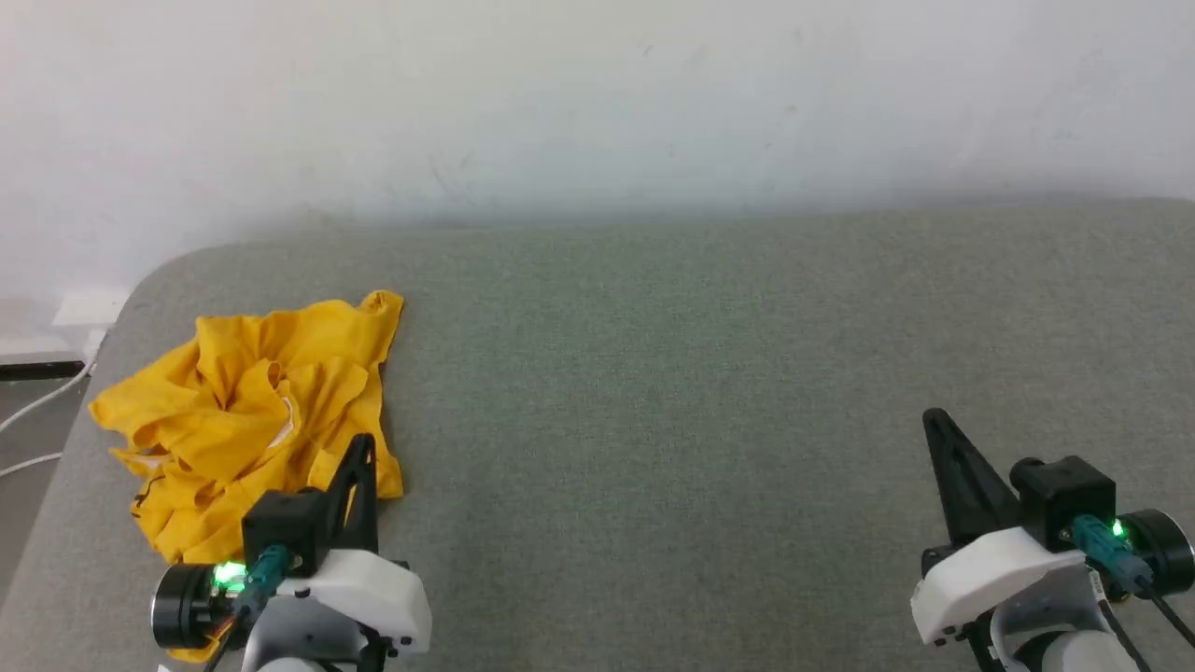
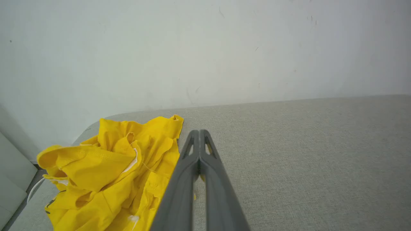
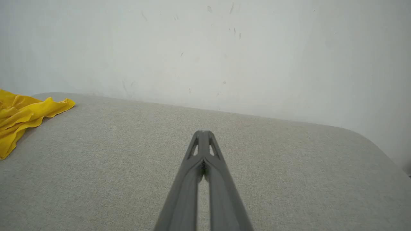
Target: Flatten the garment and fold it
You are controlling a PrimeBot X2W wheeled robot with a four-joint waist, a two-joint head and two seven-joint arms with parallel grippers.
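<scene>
The garment (image 1: pixel 252 411) is a bright yellow T-shirt lying crumpled in a heap at the left end of a grey-green padded surface (image 1: pixel 700 373). A bit of white shows inside its folds. My left gripper (image 1: pixel 364 441) is shut, empty, at the heap's near right edge. In the left wrist view the garment (image 2: pixel 112 173) lies left of my shut left gripper (image 2: pixel 199 131). My right gripper (image 1: pixel 934 417) is shut and empty far to the right over bare fabric. In the right wrist view the shut right gripper (image 3: pixel 202 132) points at the wall, with a corner of the garment (image 3: pixel 25 112) at the far left.
A white wall (image 1: pixel 597 103) rises behind the padded surface. The surface has a rounded left corner (image 1: pixel 159 271); beyond it white cables (image 1: pixel 37 411) lie on the floor. A wide stretch of the grey-green fabric lies between the two grippers.
</scene>
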